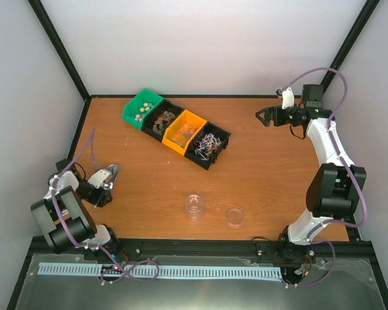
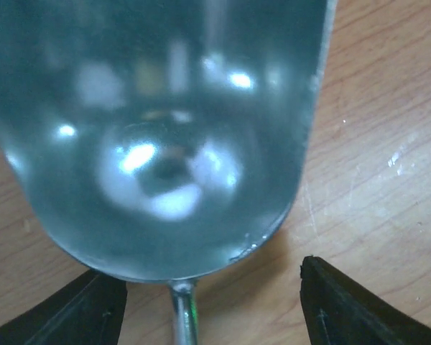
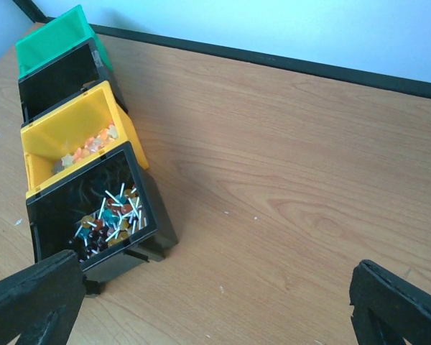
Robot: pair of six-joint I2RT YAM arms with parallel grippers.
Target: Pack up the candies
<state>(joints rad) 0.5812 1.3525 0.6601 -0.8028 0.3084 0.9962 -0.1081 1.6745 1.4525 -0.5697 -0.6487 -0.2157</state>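
Observation:
The candies lie in a row of four bins at the back of the table: small round ones in the green bin (image 1: 140,113), brownish lumps (image 1: 160,121), orange pieces (image 1: 185,132) and small lollipops. The right wrist view shows the lollipops and orange pieces (image 3: 93,147). A clear jar (image 1: 194,206) stands near the front middle. My left gripper (image 1: 103,184) (image 2: 208,269) is open at the far left. The thin handle (image 2: 181,316) of a silver scoop (image 2: 158,136) runs between its fingers, with a gap on each side. My right gripper (image 1: 266,116) (image 3: 215,264) is open above bare table.
A clear round lid (image 1: 235,216) lies on the table right of the jar. The bins (image 3: 57,136) form a diagonal row from back left toward the middle. Black frame posts and white walls close in the table on three sides.

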